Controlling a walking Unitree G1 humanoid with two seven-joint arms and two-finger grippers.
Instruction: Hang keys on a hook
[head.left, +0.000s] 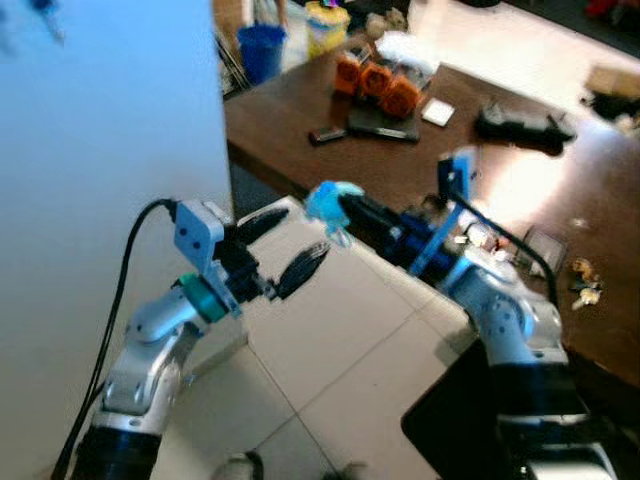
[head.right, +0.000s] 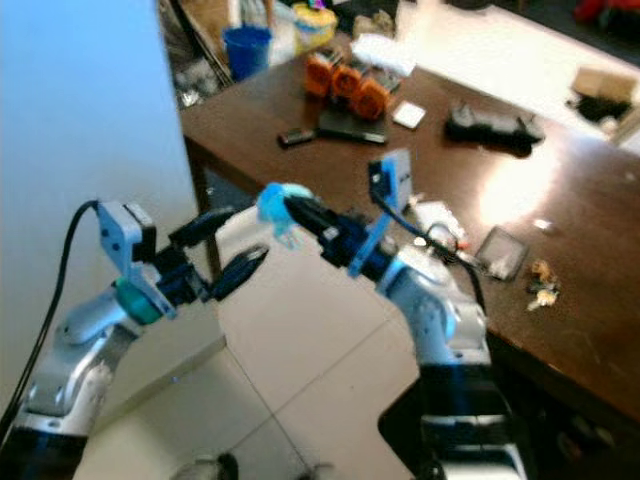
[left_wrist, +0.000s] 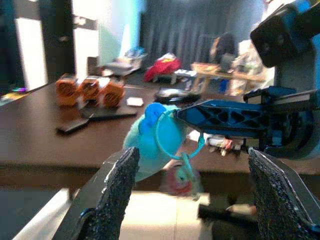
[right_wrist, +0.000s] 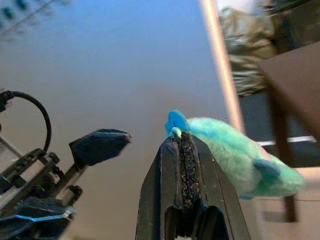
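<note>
Left claw (left_wrist: 190, 185) gapes; right claw (right_wrist: 181, 145) pinches blurred keychain (left_wrist: 160, 137).

My arms are silver metal with rounded joints, and a teal ring circles my left wrist. A black cable loops off that wrist's white camera block. My right gripper (head.left: 345, 210) has blue brackets, and the fingers (left_wrist: 117, 182) of my left gripper (head.left: 283, 248) are black and grainy.

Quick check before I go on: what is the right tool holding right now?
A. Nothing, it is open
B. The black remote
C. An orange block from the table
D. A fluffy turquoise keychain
D: the right tool is shut on the fluffy turquoise keychain, held out in front of the open left tool.
</note>
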